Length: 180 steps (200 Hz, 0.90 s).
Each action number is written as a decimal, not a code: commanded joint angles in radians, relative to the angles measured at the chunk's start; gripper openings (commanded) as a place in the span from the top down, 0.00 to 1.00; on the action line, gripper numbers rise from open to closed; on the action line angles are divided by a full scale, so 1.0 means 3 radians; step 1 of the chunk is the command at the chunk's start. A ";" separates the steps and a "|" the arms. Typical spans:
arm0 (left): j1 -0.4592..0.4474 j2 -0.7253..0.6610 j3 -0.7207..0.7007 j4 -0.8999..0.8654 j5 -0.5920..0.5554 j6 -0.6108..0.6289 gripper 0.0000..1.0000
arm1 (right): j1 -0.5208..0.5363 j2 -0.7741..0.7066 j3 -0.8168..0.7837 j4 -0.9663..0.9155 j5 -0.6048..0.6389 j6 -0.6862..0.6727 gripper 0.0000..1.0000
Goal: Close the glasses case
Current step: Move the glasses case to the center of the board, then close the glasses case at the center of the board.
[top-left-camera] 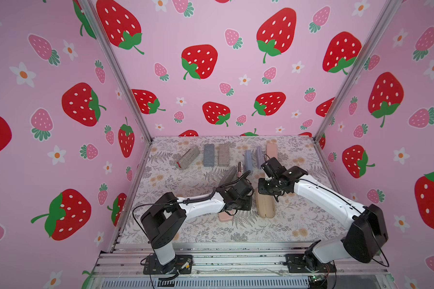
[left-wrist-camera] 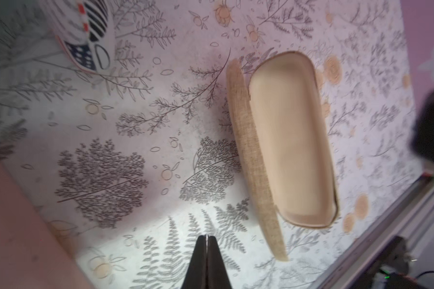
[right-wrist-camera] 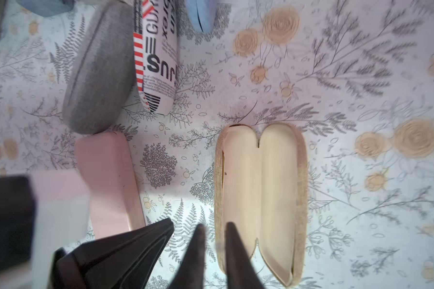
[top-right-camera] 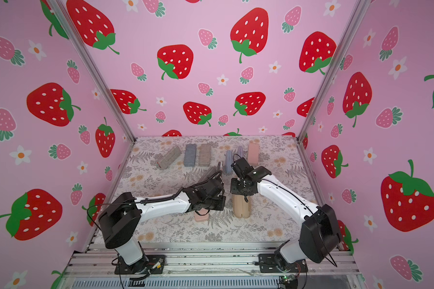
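Along the back edge of the floral-cloth desk [top-left-camera: 298,220] stands a row of closed cases: a mottled grey-brown box case [top-left-camera: 189,157] lying askew, a blue textured box case [top-left-camera: 208,155], a second grey-brown box case [top-left-camera: 223,155], a pale blue soft case [top-left-camera: 248,160], a lavender soft case [top-left-camera: 259,156] and a pink rectangular case [top-left-camera: 271,150] nearest the back right corner

Toward the front left, a pink hard case with rounded corners [top-left-camera: 224,217] lies partly under the left arm's wrist. The left claw [left-wrist-camera: 206,240] is closed on nothing, its two black fingers pressed flat together over bare cloth. It sits between that pink case and the task's case, near the latter but apart from it

Behind the left wrist, in the middle of the desk, a grey fabric oval case [right-wrist-camera: 98,70] rests beside a white printed case with red stripes and black lettering [right-wrist-camera: 158,62]

The tan linen glasses case with cream lining [top-left-camera: 265,206] lies open at the centre of the desk, slightly toward the front edge, between the two arms. Its halves are spread in a shallow V with the lining facing up

The right claw [right-wrist-camera: 216,229] hangs over the case's far end, its fingertips drawn almost together with the rim of one half between them; whether they pinch that rim cannot be told through the blur
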 commanded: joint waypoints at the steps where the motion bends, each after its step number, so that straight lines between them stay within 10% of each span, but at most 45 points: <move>1: -0.0021 0.0155 0.0205 -0.0003 0.0112 0.0015 1.00 | -0.0197 -0.0230 -0.0179 -0.0138 -0.0004 -0.0044 0.98; 180: -0.0118 0.0844 0.0821 -0.0156 0.0285 0.0006 1.00 | -0.0769 0.0010 -0.1173 0.0778 -0.0757 -0.0085 1.00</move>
